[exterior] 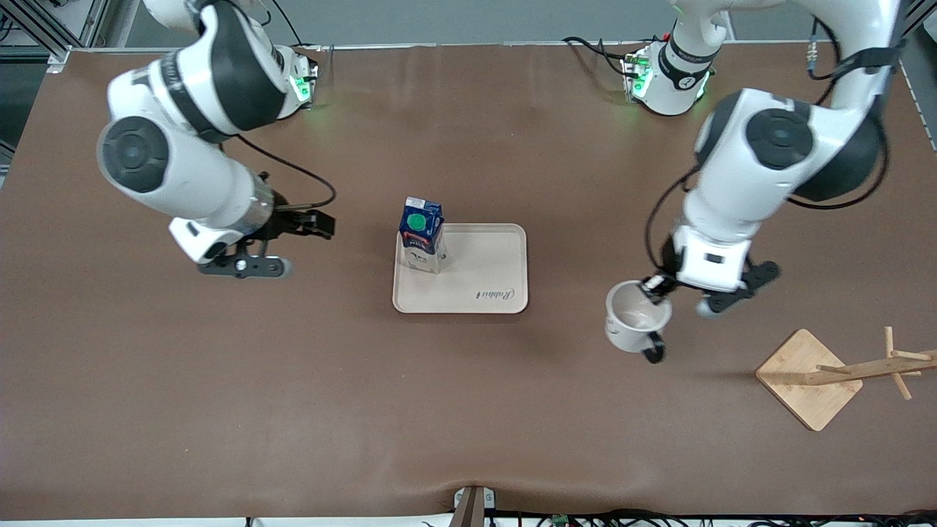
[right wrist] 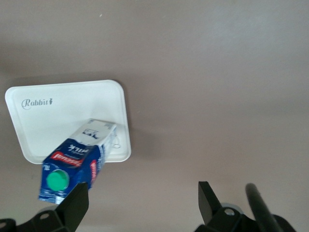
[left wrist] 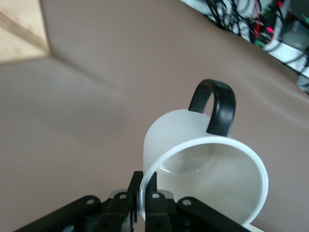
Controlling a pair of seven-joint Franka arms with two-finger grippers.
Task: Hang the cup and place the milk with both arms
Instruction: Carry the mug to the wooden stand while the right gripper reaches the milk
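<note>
The white cup (exterior: 635, 320) with a black loop handle hangs tilted in my left gripper (exterior: 654, 290), which is shut on its rim, over bare table between the tray and the wooden rack. In the left wrist view the fingers pinch the rim of the cup (left wrist: 193, 145) at my left gripper (left wrist: 145, 181); the smiley face is hidden. The dark-blue milk (exterior: 422, 234) stands upright on the beige tray (exterior: 483, 271), at the tray's corner toward the right arm. My right gripper (exterior: 318, 224) is open and empty over bare table beside the tray. The right wrist view shows my right gripper (right wrist: 143, 193), the milk (right wrist: 77, 154) and the tray (right wrist: 58, 111).
A wooden cup rack (exterior: 842, 372) with pegs and a square base stands toward the left arm's end, nearer the front camera than the cup. Its base corner shows in the left wrist view (left wrist: 19, 29). Cables lie along the table edges.
</note>
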